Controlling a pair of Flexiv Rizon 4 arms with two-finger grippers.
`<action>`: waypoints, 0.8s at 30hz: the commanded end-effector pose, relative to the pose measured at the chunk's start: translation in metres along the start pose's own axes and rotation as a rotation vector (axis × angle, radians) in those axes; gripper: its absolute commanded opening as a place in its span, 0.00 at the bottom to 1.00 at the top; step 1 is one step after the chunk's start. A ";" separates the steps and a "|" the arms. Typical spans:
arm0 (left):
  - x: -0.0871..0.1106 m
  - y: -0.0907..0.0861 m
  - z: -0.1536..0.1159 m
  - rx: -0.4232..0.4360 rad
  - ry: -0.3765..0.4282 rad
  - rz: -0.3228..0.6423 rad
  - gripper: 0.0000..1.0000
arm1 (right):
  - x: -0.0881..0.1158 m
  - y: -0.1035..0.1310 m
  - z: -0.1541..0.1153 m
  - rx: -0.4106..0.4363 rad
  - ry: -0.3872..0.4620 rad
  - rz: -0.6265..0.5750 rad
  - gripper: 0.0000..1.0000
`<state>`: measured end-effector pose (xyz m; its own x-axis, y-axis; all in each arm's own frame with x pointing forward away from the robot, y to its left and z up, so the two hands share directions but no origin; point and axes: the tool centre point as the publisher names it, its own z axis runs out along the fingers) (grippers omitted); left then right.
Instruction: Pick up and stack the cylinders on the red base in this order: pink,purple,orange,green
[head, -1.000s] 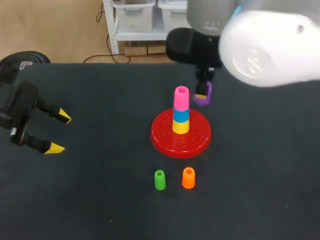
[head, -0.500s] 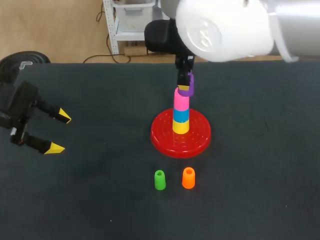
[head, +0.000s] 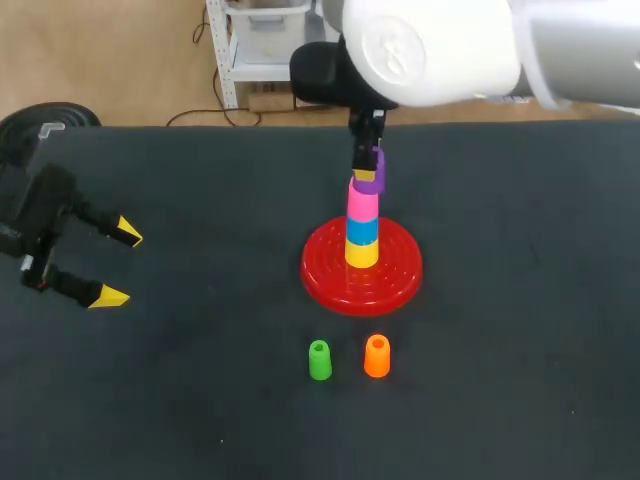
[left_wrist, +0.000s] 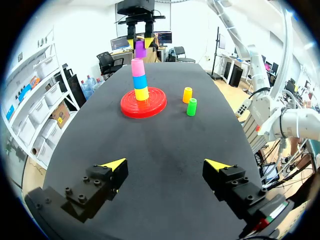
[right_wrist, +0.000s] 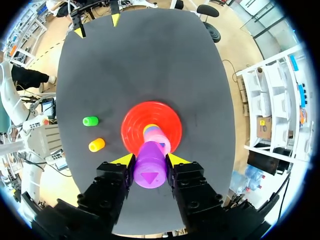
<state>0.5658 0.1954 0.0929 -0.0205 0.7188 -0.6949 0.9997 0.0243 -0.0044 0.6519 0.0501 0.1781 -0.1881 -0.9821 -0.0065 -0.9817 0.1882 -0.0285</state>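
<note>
In the head view, the purple cylinder (head: 377, 165) was seen clamped between the fingers of the right tool (head: 366, 172) and held directly over the pink cylinder (head: 361, 201), which topped a blue cylinder (head: 362, 229) and a yellow cylinder (head: 361, 252) at the middle of the red base (head: 400, 275). This placement was judged to suit purple being next in the order. Whether purple already touched pink could not be told. The orange cylinder (head: 377, 356) and green cylinder (head: 319, 360) were left upright side by side on the counter (head: 520, 380), near the base, presumably for their later turns. The left tool (head: 118, 265) was parked well apart from the stack, fingers spread and nothing between them (out of the working arm's way, it was judged). In the left wrist view, the same spread fingers were shown over bare counter, with the stack far ahead and the purple piece held above it. In the right wrist view, the purple cylinder was seen gripped from two sides and lying a little off the pink top, so a small correction was judged necessary before release.
</note>
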 end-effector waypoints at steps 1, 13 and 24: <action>0.001 0.000 0.000 -0.001 -0.003 0.002 1.00 | -0.001 -0.007 0.003 -0.010 0.001 -0.002 0.00; 0.001 0.000 0.000 -0.001 -0.003 0.002 1.00 | -0.004 -0.015 0.006 -0.019 0.006 -0.013 0.00; 0.001 0.000 0.000 -0.001 -0.003 0.002 1.00 | -0.009 -0.018 0.011 -0.040 0.017 -0.026 0.00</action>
<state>0.5658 0.1954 0.0929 -0.0205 0.7188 -0.6949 0.9997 0.0243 -0.0044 0.6667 0.0528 0.1708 -0.1639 -0.9865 0.0047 -0.9865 0.1639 0.0010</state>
